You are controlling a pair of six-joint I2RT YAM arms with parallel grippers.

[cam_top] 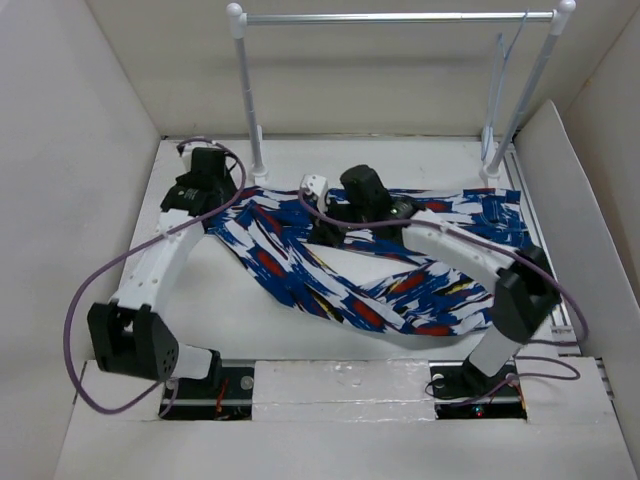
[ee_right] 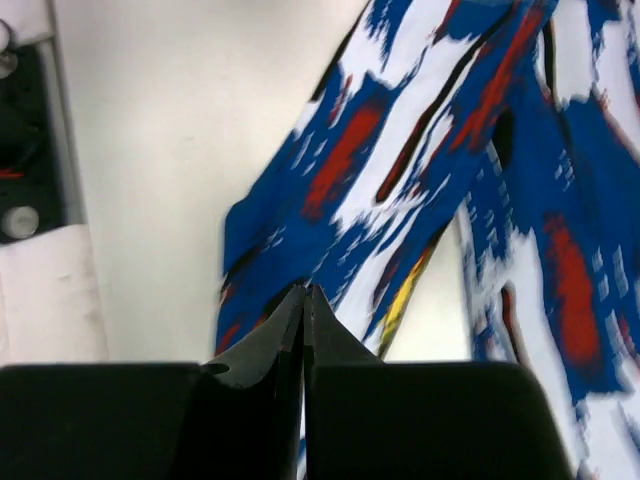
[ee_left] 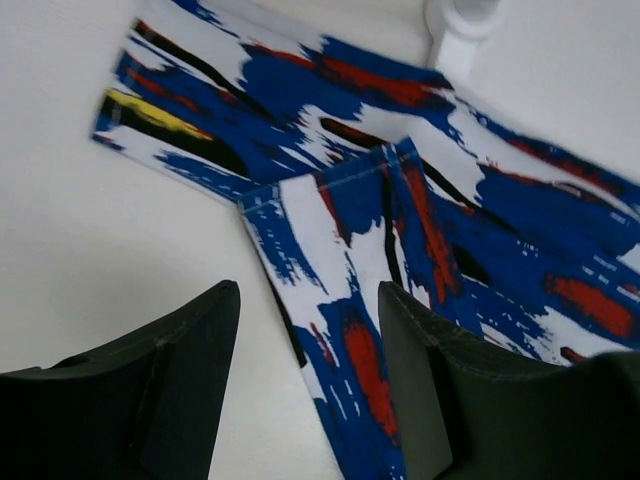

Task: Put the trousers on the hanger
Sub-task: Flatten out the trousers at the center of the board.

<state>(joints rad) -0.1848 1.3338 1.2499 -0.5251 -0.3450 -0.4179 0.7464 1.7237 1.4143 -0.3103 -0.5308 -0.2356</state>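
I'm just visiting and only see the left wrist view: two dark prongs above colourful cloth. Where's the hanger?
Observer: The hanger hangs from the right end of the rail, beyond the cloth.
Operator: What's the other arm doing?
Observer: The right gripper is shut, its tips well above the trousers.
Operator: Are they spread out?
Observer: From above, they lie flat, bent in a rough V.

There was one pair of trousers [cam_top: 300, 270]. One hanger [cam_top: 497, 80] hung at 2 o'clock on one rack [cam_top: 400, 17]. There were two robot arms, a left arm [cam_top: 165, 255] and a right arm [cam_top: 465, 250], and two purple cables [cam_top: 69, 320].
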